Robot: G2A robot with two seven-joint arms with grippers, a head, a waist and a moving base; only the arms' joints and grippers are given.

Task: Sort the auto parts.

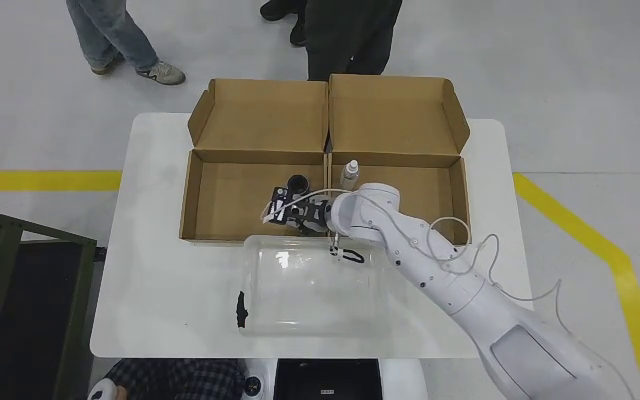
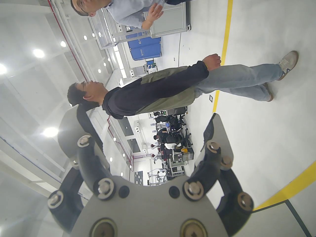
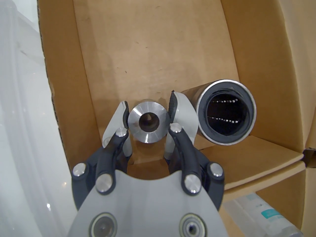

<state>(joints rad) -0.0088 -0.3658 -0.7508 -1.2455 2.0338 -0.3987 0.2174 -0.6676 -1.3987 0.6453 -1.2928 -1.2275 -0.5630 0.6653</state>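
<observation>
My right gripper [image 3: 148,107] is opening around a short shiny metal bushing [image 3: 148,122] with a centre hole, over the floor of the left cardboard box [image 3: 148,38]. Right beside it lies a larger steel linear bearing [image 3: 226,115] with a black inner bore. In the top view the right gripper [image 1: 280,208] sits inside the left cardboard box [image 1: 225,195], close to the bearing [image 1: 296,185]. My left gripper [image 2: 144,113] is open, holds nothing, and points away from the table toward the room.
A second cardboard box [image 1: 420,190] adjoins on the right, with a white bottle [image 1: 349,173] at its far-left corner. A clear plastic bin [image 1: 310,285] sits in front of the boxes and holds small black parts [image 1: 241,308]. Both box lids stand open at the back.
</observation>
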